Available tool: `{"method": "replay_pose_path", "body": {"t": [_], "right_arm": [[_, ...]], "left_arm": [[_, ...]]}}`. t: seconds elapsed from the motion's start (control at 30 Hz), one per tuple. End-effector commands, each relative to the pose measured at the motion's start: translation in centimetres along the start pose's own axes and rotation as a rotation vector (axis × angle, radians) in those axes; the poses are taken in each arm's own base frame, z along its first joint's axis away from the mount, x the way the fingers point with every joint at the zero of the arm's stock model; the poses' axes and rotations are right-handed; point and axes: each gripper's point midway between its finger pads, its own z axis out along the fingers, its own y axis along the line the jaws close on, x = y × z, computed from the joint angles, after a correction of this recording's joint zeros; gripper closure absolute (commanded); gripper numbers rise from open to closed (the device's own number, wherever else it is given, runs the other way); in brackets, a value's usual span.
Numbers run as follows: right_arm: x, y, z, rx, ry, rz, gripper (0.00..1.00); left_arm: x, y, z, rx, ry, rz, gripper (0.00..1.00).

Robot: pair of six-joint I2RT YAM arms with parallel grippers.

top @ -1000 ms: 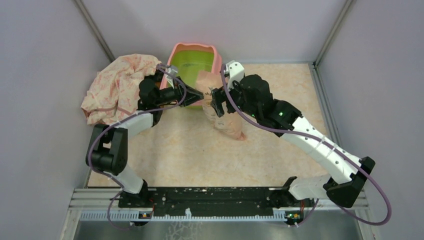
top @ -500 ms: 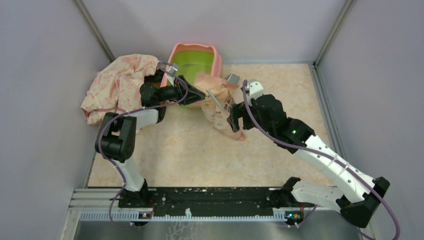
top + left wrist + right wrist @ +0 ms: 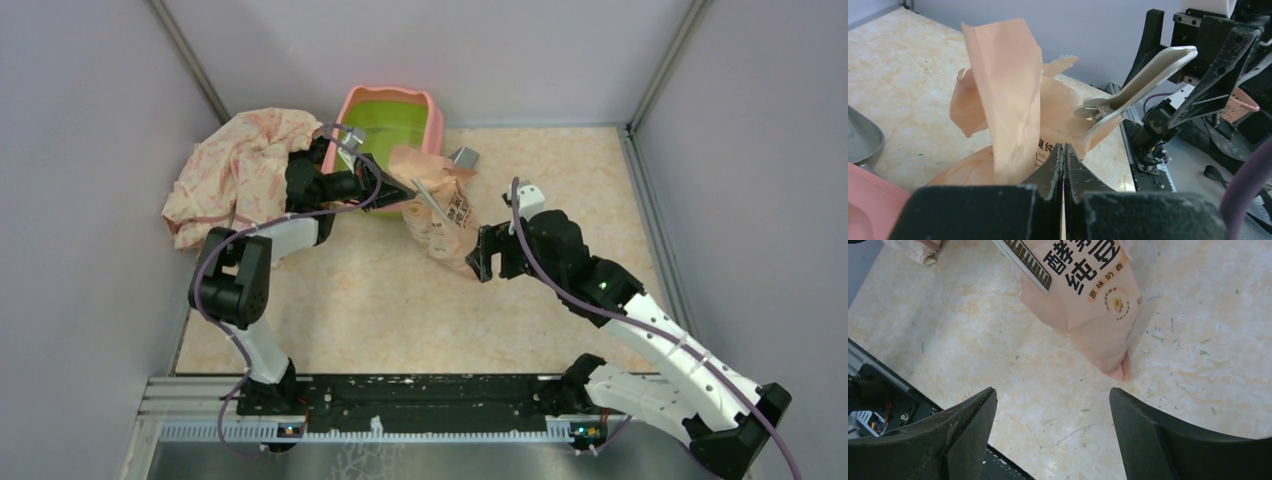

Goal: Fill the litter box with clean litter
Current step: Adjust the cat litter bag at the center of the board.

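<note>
Marbled tabletop (image 3: 380, 300): left claw (image 3: 1063, 151) pinches peach bag (image 3: 446, 230), right claw (image 3: 1052, 391) gapes

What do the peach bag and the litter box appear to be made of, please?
The bag seems thin matte paper or film: it creases sharply and holds folded flaps. The litter box looks like moulded plastic: smooth rounded rim, even colour.

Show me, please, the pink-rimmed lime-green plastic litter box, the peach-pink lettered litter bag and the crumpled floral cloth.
Litter box (image 3: 438, 120): top view, right rim.
Litter bag (image 3: 1083, 315): right wrist view, front panel.
Floral cloth (image 3: 235, 170): top view, its middle.
</note>
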Motion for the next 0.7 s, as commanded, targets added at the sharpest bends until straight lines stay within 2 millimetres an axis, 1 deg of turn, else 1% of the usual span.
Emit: {"method": "replay_pose_path", "body": {"t": [0.0,0.07,0.1,0.17,0.23,0.27,0.37,0.43,0.47,0.53,0.67], "right_arm": [[-1.6,0.6,-1.0,-0.041,-0.069,0.029,0.16],[-1.5,0.8,-1.1,-0.054,-0.067,0.029,0.16],[-1.5,0.9,-1.2,-0.057,-0.067,0.030,0.15],[-1.5,0.9,-1.4,-0.060,-0.064,0.031,0.15],[-1.5,0.9,-1.9,-0.060,-0.067,0.033,0.14],[-1.6,0.9,-2.2,-0.060,-0.072,0.031,0.14],[-1.4,0.7,-2.6,-0.055,-0.068,0.027,0.12],[-1.1,0.8,-2.5,-0.063,-0.059,0.025,0.10],[-1.0,0.8,-2.5,-0.066,-0.055,0.026,0.10],[-0.8,0.9,-2.4,-0.070,-0.051,0.026,0.08],[-0.9,0.9,-1.9,-0.066,-0.042,0.017,0.07]], "left_arm": [[-1.3,-1.1,0.1,-0.030,0.010,0.115,1.00],[-1.4,-1.0,0.0,-0.067,0.014,0.143,1.00],[-1.4,-0.4,-0.1,-0.102,0.020,0.151,0.97],[-1.6,1.1,-0.3,-0.168,0.043,0.155,0.76],[-1.3,1.7,-0.7,-0.211,0.076,0.134,0.64],[-1.2,1.9,-1.0,-0.233,0.089,0.148,0.56],[-1.5,1.7,-2.1,-0.322,0.080,0.193,0.49],[-1.7,2.5,-3.4,-0.413,0.081,0.211,0.45],[-1.7,3.1,-4.2,-0.463,0.078,0.214,0.41],[-2.3,3.6,-5.7,-0.525,0.052,0.219,0.37],[-3.4,3.3,-7.4,-0.569,-0.010,0.235,0.34]]}}
